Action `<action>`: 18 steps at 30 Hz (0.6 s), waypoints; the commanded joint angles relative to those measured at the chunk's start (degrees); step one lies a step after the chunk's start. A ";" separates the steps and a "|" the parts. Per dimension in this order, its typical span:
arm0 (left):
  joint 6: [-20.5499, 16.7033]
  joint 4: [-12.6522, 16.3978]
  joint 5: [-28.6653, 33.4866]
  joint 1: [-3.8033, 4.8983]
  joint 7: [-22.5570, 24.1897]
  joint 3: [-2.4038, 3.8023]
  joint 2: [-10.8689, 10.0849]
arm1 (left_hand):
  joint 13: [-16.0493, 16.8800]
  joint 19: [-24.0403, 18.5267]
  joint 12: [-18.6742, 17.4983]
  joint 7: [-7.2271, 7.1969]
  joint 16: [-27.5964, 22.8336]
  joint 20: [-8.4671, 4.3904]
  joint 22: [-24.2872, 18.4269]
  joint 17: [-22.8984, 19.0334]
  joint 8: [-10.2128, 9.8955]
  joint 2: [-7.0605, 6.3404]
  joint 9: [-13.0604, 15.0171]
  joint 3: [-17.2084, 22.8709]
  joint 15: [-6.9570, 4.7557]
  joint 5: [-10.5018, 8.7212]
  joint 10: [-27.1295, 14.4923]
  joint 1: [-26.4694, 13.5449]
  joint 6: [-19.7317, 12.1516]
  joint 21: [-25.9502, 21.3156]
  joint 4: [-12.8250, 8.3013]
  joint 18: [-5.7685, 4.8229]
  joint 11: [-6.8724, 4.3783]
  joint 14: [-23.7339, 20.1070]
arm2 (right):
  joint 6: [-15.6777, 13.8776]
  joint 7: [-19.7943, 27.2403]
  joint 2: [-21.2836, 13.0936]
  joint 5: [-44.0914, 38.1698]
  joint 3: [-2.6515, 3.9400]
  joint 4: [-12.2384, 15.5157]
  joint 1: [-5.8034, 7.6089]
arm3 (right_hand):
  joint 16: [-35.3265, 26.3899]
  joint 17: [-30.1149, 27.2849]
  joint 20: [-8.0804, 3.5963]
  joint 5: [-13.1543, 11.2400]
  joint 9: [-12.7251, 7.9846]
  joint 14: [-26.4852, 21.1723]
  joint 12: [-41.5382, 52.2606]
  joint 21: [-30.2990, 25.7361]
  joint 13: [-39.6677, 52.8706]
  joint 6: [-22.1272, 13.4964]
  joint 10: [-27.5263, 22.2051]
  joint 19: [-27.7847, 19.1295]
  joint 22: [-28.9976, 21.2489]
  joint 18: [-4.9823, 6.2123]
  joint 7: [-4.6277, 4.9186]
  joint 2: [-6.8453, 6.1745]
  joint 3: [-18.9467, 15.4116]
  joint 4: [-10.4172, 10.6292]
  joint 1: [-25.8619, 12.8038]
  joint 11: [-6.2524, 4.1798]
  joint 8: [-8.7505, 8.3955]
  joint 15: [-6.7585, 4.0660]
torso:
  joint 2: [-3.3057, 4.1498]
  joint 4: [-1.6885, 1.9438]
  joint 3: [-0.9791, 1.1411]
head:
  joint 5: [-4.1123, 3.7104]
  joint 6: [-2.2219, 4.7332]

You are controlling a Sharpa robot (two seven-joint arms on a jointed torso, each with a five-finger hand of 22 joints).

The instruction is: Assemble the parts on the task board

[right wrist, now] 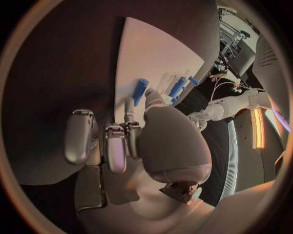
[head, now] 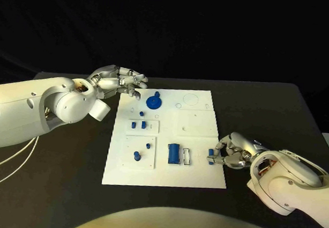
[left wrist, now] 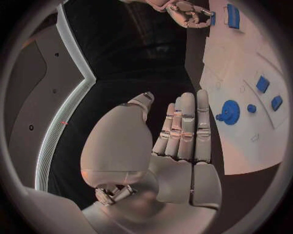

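Note:
The white task board (head: 194,170) lies mid-table. My right hand (head: 231,150) sits at its right edge, thumb and a finger pinching a small blue peg (head: 210,152); the right wrist view shows the peg (right wrist: 140,89) sticking out past the fingertips (right wrist: 129,105) onto the board (right wrist: 153,48). My left hand (head: 123,81) hovers at the board's far left corner, holding nothing; its fingers (left wrist: 186,126) are partly curled. A blue gear (head: 154,101) (left wrist: 230,112) stands near the left hand. A blue cylinder (head: 173,153) (right wrist: 177,87) lies left of the right hand.
Small blue blocks (head: 138,125) sit in a recess on the board's left side, with further small pieces (head: 137,155) nearer me; the left wrist view shows the blocks (left wrist: 262,84). The black table (head: 273,107) surrounds the board, with bare board surface at the far right.

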 commanded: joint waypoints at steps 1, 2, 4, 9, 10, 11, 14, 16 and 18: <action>0.62 0.16 0.02 0.02 0.40 0.03 0.01 | 0.09 0.02 -0.13 -0.11 0.21 0.42 -0.08 0.06 -0.21 0.40 0.07 -0.29 -0.03 0.24 -0.38 0.12 -0.35 -0.27 -0.08 0.59 0.07 -0.28 | 1.99 -1.73 0.34 -2.36 -0.02 -0.44 -0.16 | 0.23 15.09 0.23 -0.66 -0.10 5.97 -0.37 -0.42 9.65 0.52 2.23 1.26 10.04 0.25 -0.04 0.08 -0.56 -0.09 -0.74 0.20 -0.19 0.14 | -0.03 0.02 -0.03 | 0.10 0.00; 0.63 0.16 0.02 0.03 0.38 0.03 -0.01 | 0.09 0.02 -0.13 -0.11 0.21 0.42 -0.08 0.06 -0.21 0.40 0.07 -0.29 -0.03 0.24 -0.38 0.12 -0.35 -0.27 -0.08 0.59 0.07 -0.28 | 2.24 -1.95 0.49 -2.78 -0.02 -0.60 -0.22 | 0.23 15.09 0.23 -0.78 -0.09 5.97 -0.38 -0.50 9.65 0.57 2.23 1.25 10.02 0.27 -0.06 0.07 -0.60 -0.10 -0.75 0.19 -0.18 0.13 | -0.01 -0.01 -0.01 | 0.15 0.00; 0.67 0.17 0.02 0.03 0.33 0.03 -0.04 | 0.09 0.02 -0.13 -0.11 0.21 0.42 -0.08 0.06 -0.21 0.40 0.07 -0.29 -0.03 0.24 -0.38 0.12 -0.35 -0.27 -0.08 0.59 0.07 -0.28 | 2.60 -2.37 0.82 -3.64 -0.02 -0.88 -0.39 | 0.23 15.09 0.22 -1.04 -0.07 5.97 -0.39 -0.48 9.64 0.70 2.23 1.26 10.03 0.26 -0.09 0.03 -0.69 -0.10 -0.77 0.17 -0.14 0.12 | -0.01 -0.02 -0.01 | 0.19 0.00; 0.88 0.20 0.02 0.03 0.20 0.03 -0.07 | 0.11 0.02 -0.13 -0.10 0.22 0.42 -0.08 0.06 -0.21 0.43 0.08 -0.37 -0.02 0.21 -0.39 0.13 -0.35 -0.27 -0.03 0.59 0.07 -0.28 | 3.30 -3.30 2.04 -6.27 -0.03 -1.48 -0.78 | 0.23 15.09 0.09 -1.51 0.07 5.97 -0.35 -0.40 9.68 1.13 2.26 1.30 10.05 0.25 -0.39 0.08 -0.42 -0.27 1.16 -0.08 -0.01 -0.09 | -0.03 -0.01 0.04 | 0.22 0.00; 0.91 0.20 0.02 0.03 0.18 0.03 -0.07 | 0.11 0.02 -0.13 -0.10 0.22 0.42 -0.08 0.06 -0.21 0.43 0.08 -0.37 -0.02 0.21 -0.39 0.13 -0.35 -0.27 -0.03 0.59 0.07 -0.28 | 3.37 -3.47 2.27 -6.63 -0.03 -1.58 -0.82 | 0.23 15.09 0.06 -1.57 0.10 5.97 -0.34 -0.32 9.70 1.18 2.27 1.32 10.08 0.23 -0.43 0.07 -0.36 -0.29 1.67 -0.12 -0.01 -0.12 | -0.03 -0.01 0.04 | 0.22 0.00; 0.93 0.21 0.02 0.03 0.16 0.03 -0.08 | 0.11 0.02 -0.13 -0.10 0.22 0.42 -0.08 0.06 -0.21 0.43 0.08 -0.37 -0.02 0.21 -0.39 0.13 -0.35 -0.27 -0.03 0.59 0.07 -0.28 | 3.42 -3.62 2.45 -6.95 -0.03 -1.66 -0.85 | 0.23 15.09 0.01 -1.61 0.15 5.97 -0.32 -0.32 9.72 1.25 2.28 1.33 10.08 0.23 -0.49 0.13 -0.25 -0.30 2.31 -0.17 0.01 -0.16 | -0.02 -0.02 0.04 | 0.21 0.00; 0.97 0.21 0.02 0.03 0.12 0.03 -0.09 | 0.11 0.02 -0.13 -0.10 0.22 0.42 -0.08 0.06 -0.21 0.43 0.08 -0.37 -0.02 0.21 -0.39 0.13 -0.35 -0.27 -0.03 0.59 0.07 -0.28 | 3.66 -4.06 2.95 -8.25 -0.02 -1.85 -0.92 | 0.23 15.09 -0.13 -1.06 0.22 5.97 -0.32 -0.28 9.74 1.32 2.28 1.37 10.11 0.22 -0.66 0.57 0.46 -0.47 4.84 -0.34 -0.08 -0.31 | -0.03 -0.04 0.02 | 0.19 0.00; 1.01 0.23 0.02 0.03 0.09 0.03 -0.10 | 0.11 0.02 -0.13 -0.10 0.22 0.42 -0.08 0.06 -0.21 0.43 0.08 -0.37 -0.02 0.21 -0.39 0.13 -0.35 -0.27 -0.03 0.59 0.07 -0.28 | 3.82 -4.23 3.11 -8.77 -0.02 -1.90 -0.94 | 0.23 15.09 -0.23 -0.12 0.18 5.97 -0.32 -0.26 9.75 1.35 2.27 1.39 10.12 0.20 -0.74 0.64 1.13 -0.58 6.88 -0.42 -0.23 -0.41 | -0.03 -0.04 0.02 | 0.19 0.00; 1.04 0.25 0.02 0.03 0.05 0.03 -0.13 | 0.11 0.02 -0.13 -0.10 0.22 0.42 -0.08 0.06 -0.21 0.43 0.08 -0.37 -0.02 0.21 -0.39 0.13 -0.35 -0.27 -0.03 0.59 0.07 -0.28 | 4.04 -4.39 3.25 -9.27 -0.02 -1.94 -0.96 | 0.23 15.09 -0.29 -0.80 0.12 5.97 -0.32 -0.18 9.77 1.49 2.27 1.42 10.15 0.18 -0.77 0.63 1.87 -0.50 8.47 -0.47 -0.39 -0.45 | 0.00 -0.03 0.02 | 0.13 0.03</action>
